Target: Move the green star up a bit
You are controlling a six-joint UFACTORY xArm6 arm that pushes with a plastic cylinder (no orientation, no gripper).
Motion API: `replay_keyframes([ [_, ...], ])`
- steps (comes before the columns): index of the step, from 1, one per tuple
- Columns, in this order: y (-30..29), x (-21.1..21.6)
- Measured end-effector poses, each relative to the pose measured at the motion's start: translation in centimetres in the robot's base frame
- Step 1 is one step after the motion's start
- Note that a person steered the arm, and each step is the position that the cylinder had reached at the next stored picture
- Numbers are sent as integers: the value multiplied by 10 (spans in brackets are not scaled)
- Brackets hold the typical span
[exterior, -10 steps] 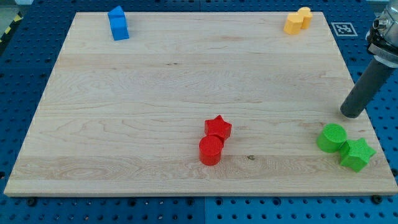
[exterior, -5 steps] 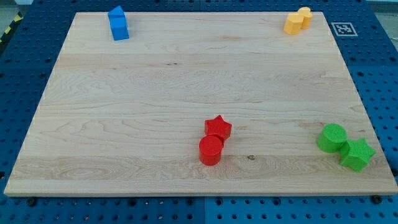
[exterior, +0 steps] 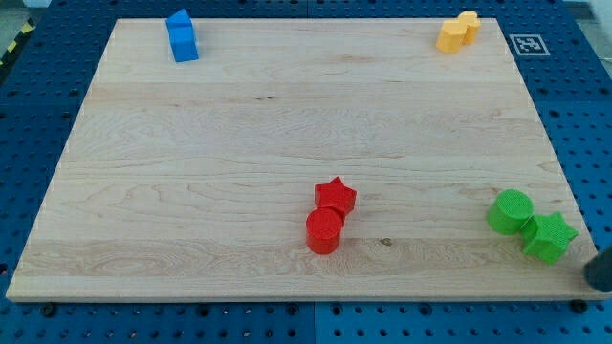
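At view's bottom-right corner of wooden board (exterior: 287,124): green star (exterior: 549,236), flat on board, no clear long axis, one point aimed toward view's right edge. Touching it up-left: green cylinder (exterior: 510,211). My tip (exterior: 601,283) just in frame at view's right edge, below-right of star, near but apart; bare rod, holds nothing. Mid-bottom: red star (exterior: 335,197) touching red cylinder (exterior: 324,230) below it. View's top left: blue block (exterior: 181,36). View's top right: yellow block (exterior: 457,32).
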State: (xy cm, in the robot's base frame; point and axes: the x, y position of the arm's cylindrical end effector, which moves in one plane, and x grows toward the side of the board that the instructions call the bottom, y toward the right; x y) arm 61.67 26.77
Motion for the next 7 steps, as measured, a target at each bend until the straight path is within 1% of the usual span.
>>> replay_keyframes([
  [1,-27,0],
  [2,-27,-6],
  [3,-27,-31],
  [5,-26,-33],
  [7,-11,-33],
])
